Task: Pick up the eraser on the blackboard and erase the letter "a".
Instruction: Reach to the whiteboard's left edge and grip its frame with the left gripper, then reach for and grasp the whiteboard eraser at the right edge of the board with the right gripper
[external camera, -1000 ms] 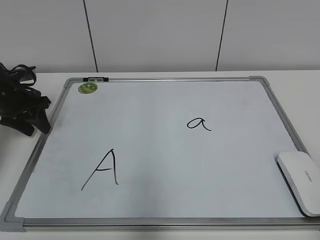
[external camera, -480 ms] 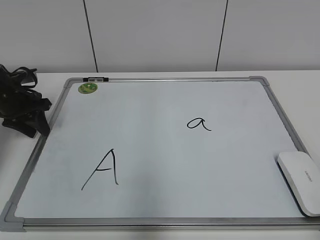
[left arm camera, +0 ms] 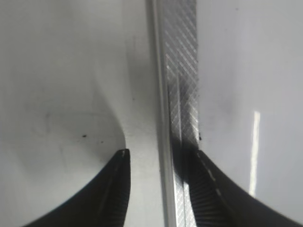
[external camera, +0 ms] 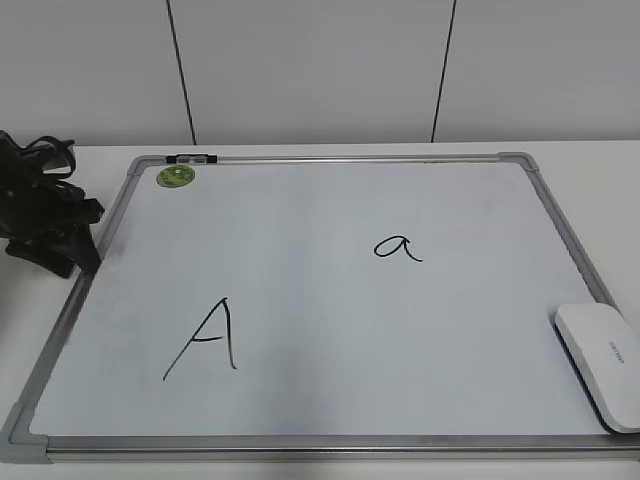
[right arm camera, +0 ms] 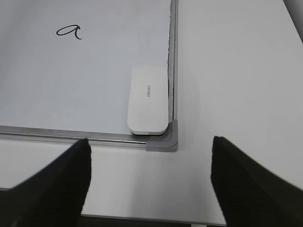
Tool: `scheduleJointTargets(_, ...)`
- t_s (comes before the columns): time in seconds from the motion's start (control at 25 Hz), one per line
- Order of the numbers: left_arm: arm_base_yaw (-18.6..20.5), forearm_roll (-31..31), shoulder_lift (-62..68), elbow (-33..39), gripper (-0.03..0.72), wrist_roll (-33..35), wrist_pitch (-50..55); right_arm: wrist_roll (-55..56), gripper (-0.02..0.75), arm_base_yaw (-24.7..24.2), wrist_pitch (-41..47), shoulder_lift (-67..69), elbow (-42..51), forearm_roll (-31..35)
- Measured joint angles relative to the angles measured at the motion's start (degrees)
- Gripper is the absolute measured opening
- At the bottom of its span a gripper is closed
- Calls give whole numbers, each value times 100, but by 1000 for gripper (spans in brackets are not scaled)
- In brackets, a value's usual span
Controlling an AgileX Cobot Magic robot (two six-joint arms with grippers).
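Note:
The blackboard [external camera: 330, 170] is a white board with a silver frame lying flat on the table. The letter "a" [external camera: 398, 247] sits right of its middle and also shows in the right wrist view [right arm camera: 69, 31]. The eraser [external camera: 605, 362], a white rounded block, lies in the board's near right corner. In the right wrist view the eraser [right arm camera: 148, 99] lies ahead of my right gripper [right arm camera: 150, 141], which is open, empty and above the table short of the board's corner. My left gripper [external camera: 70, 245] is at the board's left edge. Its open jaws [left arm camera: 162, 152] straddle the frame [left arm camera: 180, 94].
A capital "A" [external camera: 205, 340] is drawn near the front left. A round green sticker [external camera: 175, 177] is at the back left corner. White table surrounds the board [right arm camera: 236, 71], and a wall stands behind it. The right arm is out of the exterior view.
My left gripper has stayed at the board's left edge. The eraser and the letters have not moved.

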Motion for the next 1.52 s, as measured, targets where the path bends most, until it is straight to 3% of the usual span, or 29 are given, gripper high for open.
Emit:
scheduleJointTargets(0.24, 0, -70, 57, -51, 226, 0, 87, 0, 587, 0, 0, 0, 0, 0)
scheduleJointTargets(0.48, 4, -142, 57, -64, 43, 0, 151, 0, 587, 0, 0, 0, 0, 0)
scheduleJointTargets(0.88, 13, -164, 57, -64, 34, -11, 161, 0, 587, 0, 0, 200, -266, 0)
scheduleJointTargets(1.28, 13, -164, 57, -64, 33, -11, 173, 12, 587, 0, -528, 2664, -1163, 113)
scheduleJointTargets(1.52, 13, -164, 57, -64, 33, -11, 173, -1, 587, 0, -310, 4210, -1507, 291)
